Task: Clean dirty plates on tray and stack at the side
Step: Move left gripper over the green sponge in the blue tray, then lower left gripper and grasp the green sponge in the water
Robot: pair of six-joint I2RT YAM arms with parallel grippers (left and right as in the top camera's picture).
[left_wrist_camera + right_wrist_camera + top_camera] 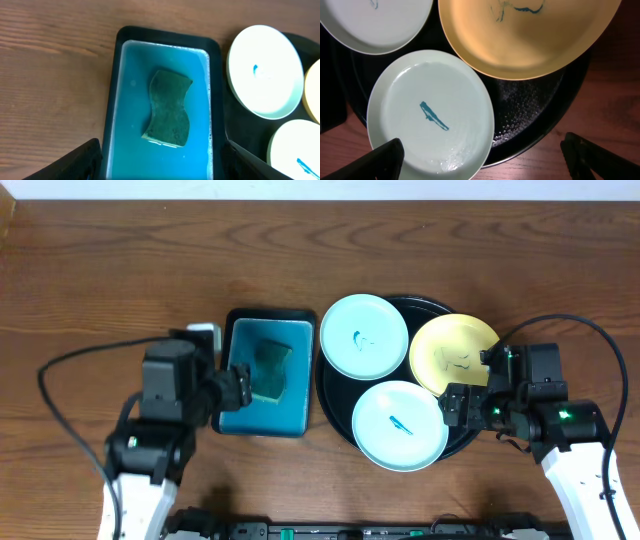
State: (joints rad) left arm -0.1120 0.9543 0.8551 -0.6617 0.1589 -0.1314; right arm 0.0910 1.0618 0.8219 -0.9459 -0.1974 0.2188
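Fingers (385, 159) of the right hand (485, 160) are spread wide and hold nothing. Just below and ahead of them lies a mint plate (430, 112) with a teal streak at its centre, resting on the round black tray (530, 112). Beyond it sits the yellow plate (525, 40), also smeared, its rim just beside the mint one's. Farthest from this hand, a second mint plate (364, 335) lies at the tray's far side. The left hand (162, 162), also spread and empty, hovers over a rectangular tray (112, 100) with teal inside. A dark green sponge (170, 110) lies in it, just ahead of the hand. Everything rests on a wooden tabletop (100, 270).
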